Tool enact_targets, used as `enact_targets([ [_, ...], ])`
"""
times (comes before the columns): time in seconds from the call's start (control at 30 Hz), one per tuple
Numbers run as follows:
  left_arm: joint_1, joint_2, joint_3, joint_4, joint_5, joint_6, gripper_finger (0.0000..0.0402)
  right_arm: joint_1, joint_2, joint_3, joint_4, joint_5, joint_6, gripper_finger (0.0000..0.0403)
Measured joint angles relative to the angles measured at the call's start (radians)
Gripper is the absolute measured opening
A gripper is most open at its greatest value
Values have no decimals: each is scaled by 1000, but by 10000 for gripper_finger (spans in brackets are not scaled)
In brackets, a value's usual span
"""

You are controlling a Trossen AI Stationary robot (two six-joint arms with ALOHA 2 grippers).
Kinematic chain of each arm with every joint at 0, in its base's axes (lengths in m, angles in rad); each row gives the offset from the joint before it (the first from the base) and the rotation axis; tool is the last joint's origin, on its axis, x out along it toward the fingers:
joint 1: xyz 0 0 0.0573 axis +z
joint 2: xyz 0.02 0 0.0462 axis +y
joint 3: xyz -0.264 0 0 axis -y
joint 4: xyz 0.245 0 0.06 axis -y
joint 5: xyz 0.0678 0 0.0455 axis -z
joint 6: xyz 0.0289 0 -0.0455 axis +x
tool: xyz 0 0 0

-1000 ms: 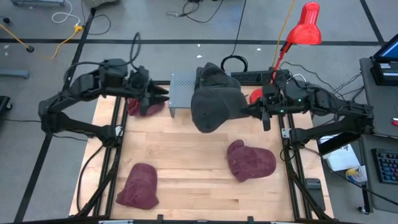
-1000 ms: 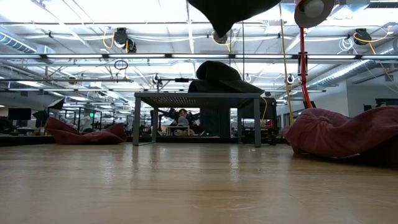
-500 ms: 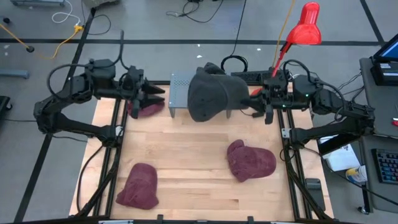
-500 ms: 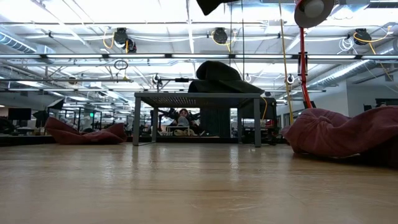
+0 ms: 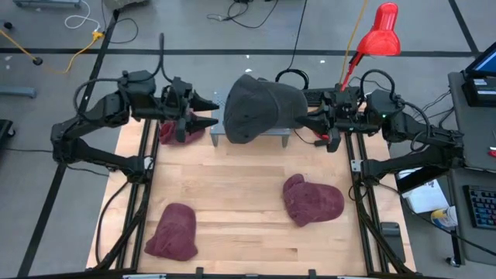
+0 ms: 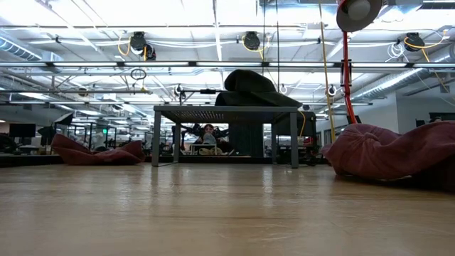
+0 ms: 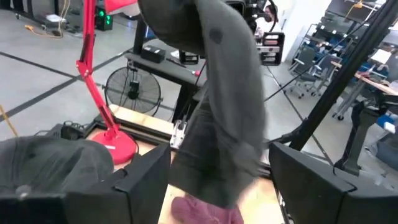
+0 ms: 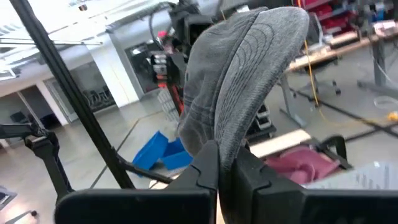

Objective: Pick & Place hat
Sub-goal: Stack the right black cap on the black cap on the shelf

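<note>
A dark grey hat (image 5: 260, 108) hangs in the air over the small grey metal stand (image 5: 226, 103) at the table's far edge, with my right gripper (image 5: 310, 124) shut on it. Another dark hat (image 6: 249, 85) rests on the stand's top. My left gripper (image 5: 212, 112) stands open just left of the held hat, and in the left wrist view the hat (image 7: 224, 112) shows ahead between its spread fingers, apart from them. The held hat is above the low view's field. My right gripper pinches the hat's edge (image 8: 231, 140) between its two shut fingers, coming about level from the table's right side. The hat is lifted clear and stands out beyond and above the fingers, its stitched brim (image 8: 267, 56) uppermost.
Three maroon hats lie on the wooden table: one at the far left (image 5: 182, 133) beside the stand, one near left (image 5: 172, 231), one near right (image 5: 312, 199). A red desk lamp (image 5: 378, 35) rises behind the far right corner. Open table lies in the middle.
My right gripper has risen and gone toward the far edge, tipping upward, and has carried the hat from the stand's near edge to above the stand, out of the low view. My left gripper has opened wider and tipped up beside the hat.
</note>
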Motion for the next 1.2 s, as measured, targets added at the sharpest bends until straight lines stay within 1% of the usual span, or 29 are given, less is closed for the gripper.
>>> enact_targets([
  [0.07, 0, 18, 0, 26, 3, 0, 282, 0, 2, 0, 9, -15, -9, 6],
  [0.23, -2, 65, 0, 101, 95, -4, 276, 0, 7, 0, 6, -15, -17, 6],
  [0.33, -2, 82, 0, 104, 138, -5, 268, 0, 6, 0, 5, -10, -27, 6],
  [0.53, -2, 98, 0, 102, 182, -26, 251, 0, 0, 0, 1, 12, -32, 6],
  [0.7, -1, 97, 0, 104, 185, -52, 230, 0, 0, 0, 1, 16, -32, 6],
  [0.83, -1, 97, 0, 105, 197, -91, 195, 0, 0, 0, 1, 16, -35, 6],
  [0.93, -1, 98, 0, 104, 203, -133, 159, 0, 3, 0, 1, 16, -33, 6],
  [1.07, -1, 103, 0, 113, 212, -169, 99, 0, 5, 0, 1, 16, -32, 6],
  [1.2, -1, 103, 0, 152, 251, -167, 34, 0, 6, 0, -4, 16, -32, 7],
])
